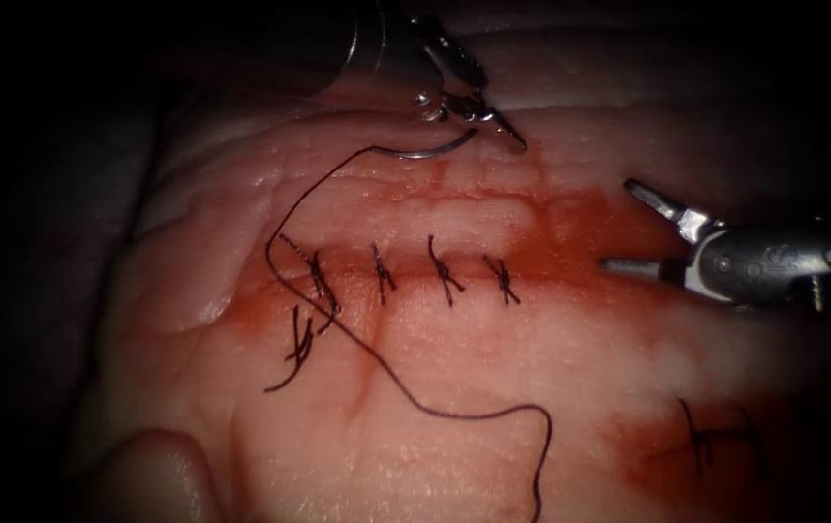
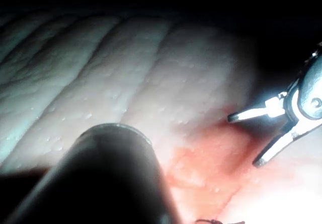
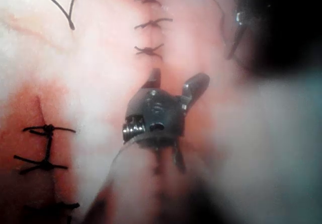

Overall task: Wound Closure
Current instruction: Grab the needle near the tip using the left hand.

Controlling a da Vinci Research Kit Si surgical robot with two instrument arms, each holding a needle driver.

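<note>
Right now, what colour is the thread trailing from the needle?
Dark, near black thread, clearest in the endoscope view; the left tool holds the needle.

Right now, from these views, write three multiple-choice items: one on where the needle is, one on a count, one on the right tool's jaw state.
1. The needle is
A. in the left tool's jaws, above the cut
B. buried in the tissue
C. in the right tool

2. Stitches across the cut:
A. one
B. four
C. nine

3. The right tool's jaws are
A. shut on thread
B. shut on tissue
C. open, empty

Key: A, the left jaws grip one end; B, four knotted stitches in a row; C, jaws spread apart.
</note>
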